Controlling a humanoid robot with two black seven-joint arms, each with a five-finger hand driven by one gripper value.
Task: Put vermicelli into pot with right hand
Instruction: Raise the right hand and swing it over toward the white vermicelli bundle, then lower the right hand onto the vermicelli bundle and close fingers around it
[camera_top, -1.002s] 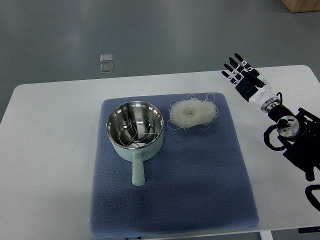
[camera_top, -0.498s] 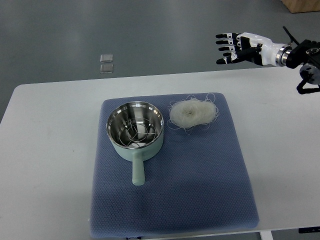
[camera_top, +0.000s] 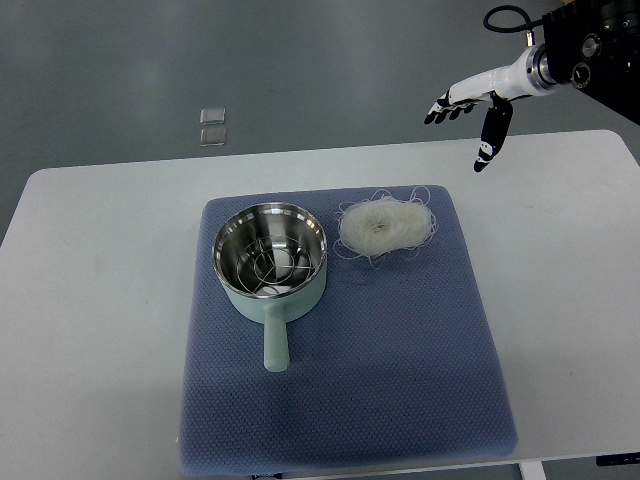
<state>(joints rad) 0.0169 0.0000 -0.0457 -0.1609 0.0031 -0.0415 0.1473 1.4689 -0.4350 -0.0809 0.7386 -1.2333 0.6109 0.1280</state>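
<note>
Your right hand (camera_top: 470, 105) sits beyond the far right corner of the tabletop (camera_top: 100, 300), its arm entering from the upper right edge; the fingers (camera_top: 440, 108) are spread wide and hold nothing, with the thumb hanging downward apart from the rest. That open posture suits an approach, in my judgement, since a loose bundle needs a broad span to gather it. The vermicelli (camera_top: 384, 227) lies as a pale nest on the far part of the blue mat (camera_top: 400, 380), just beside the pot (camera_top: 271, 258) on its right side, apart from the rim as far as the view shows, with stray strands trailing outward. The pot stands upright on the left half of the mat, its handle (camera_top: 274, 340) pointing toward the near edge, which keeps the right side clear for your transfer. A few thin strands or wires appear inside the pot; you cannot tell which. The hand is well apart from the nest, so the grasp is not yet begun. Your left hand does not show. Two small clear squares (camera_top: 212, 127) lie on the floor beyond the tabletop.
</note>
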